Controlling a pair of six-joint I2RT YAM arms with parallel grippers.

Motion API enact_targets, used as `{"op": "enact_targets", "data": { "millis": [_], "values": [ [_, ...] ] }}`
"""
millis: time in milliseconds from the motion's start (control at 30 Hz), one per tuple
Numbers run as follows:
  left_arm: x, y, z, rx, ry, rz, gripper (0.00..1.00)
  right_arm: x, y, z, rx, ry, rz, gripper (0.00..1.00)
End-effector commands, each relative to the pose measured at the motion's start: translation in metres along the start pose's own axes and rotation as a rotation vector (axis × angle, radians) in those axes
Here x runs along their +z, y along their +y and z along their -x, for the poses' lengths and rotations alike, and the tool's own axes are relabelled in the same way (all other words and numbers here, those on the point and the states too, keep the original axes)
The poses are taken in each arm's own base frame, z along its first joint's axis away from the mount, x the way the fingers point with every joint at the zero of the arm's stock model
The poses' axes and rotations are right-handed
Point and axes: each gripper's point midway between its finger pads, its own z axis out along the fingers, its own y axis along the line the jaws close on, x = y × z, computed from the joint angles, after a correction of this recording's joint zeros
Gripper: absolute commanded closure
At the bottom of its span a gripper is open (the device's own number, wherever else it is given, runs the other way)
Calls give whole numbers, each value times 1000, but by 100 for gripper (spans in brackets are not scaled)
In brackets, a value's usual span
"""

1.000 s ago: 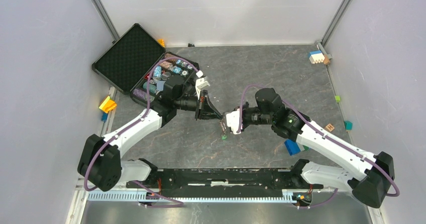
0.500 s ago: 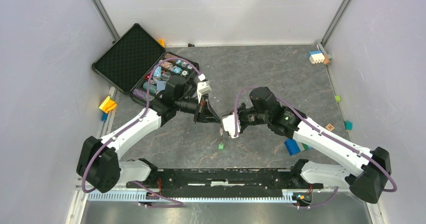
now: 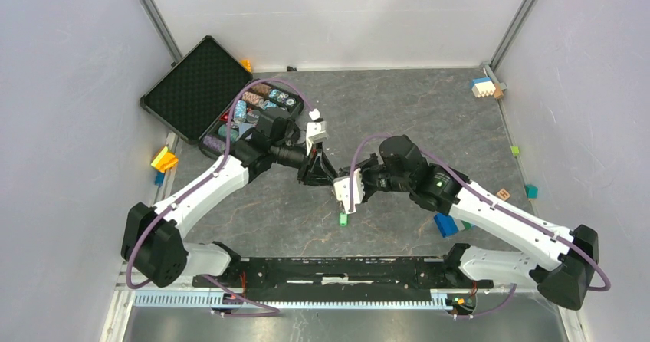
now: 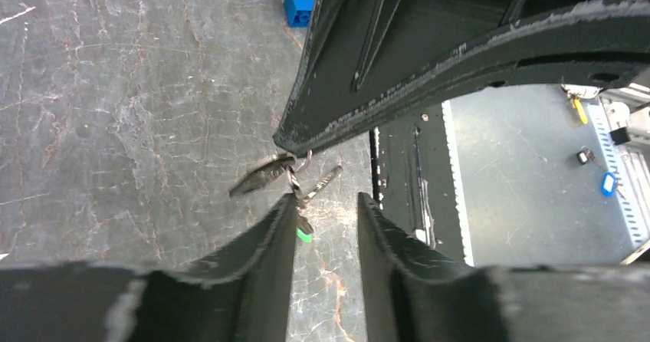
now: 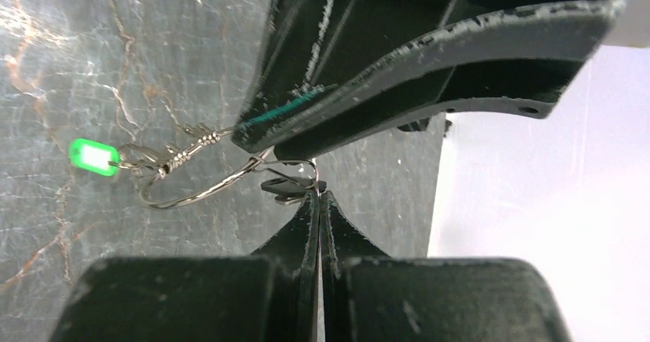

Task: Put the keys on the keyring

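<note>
The right tool [image 5: 318, 195] is clamped on the keyring [image 5: 201, 192] above the worktop [image 3: 429, 112], and the green-headed key [image 5: 93, 158] dangles from the wire. The left tool [image 4: 326, 204] stands parted just beside it. The ring probably wants holding level while the left takes a key by its head.

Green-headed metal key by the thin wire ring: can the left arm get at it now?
Probably yes. The open left gripper has the green-headed metal key just past its fingertips with nothing between; the right gripper, shut on the thin silver wire ring, crowds in close.
</note>
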Motion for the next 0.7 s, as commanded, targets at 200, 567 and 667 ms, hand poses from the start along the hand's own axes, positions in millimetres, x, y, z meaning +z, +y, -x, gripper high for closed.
{"op": "enact_targets", "data": {
  "millis": [200, 567, 667],
  "values": [
    [-5, 19, 3, 287, 1, 87, 38, -31, -44, 15, -65, 40, -171, 100],
    [-2, 40, 13, 507, -93, 175, 26, -35, -43, 22, -17, 1, -183, 100],
    [1, 42, 13, 497, -118, 179, 25, -34, -42, 24, -5, -10, -177, 100]
  ]
}}
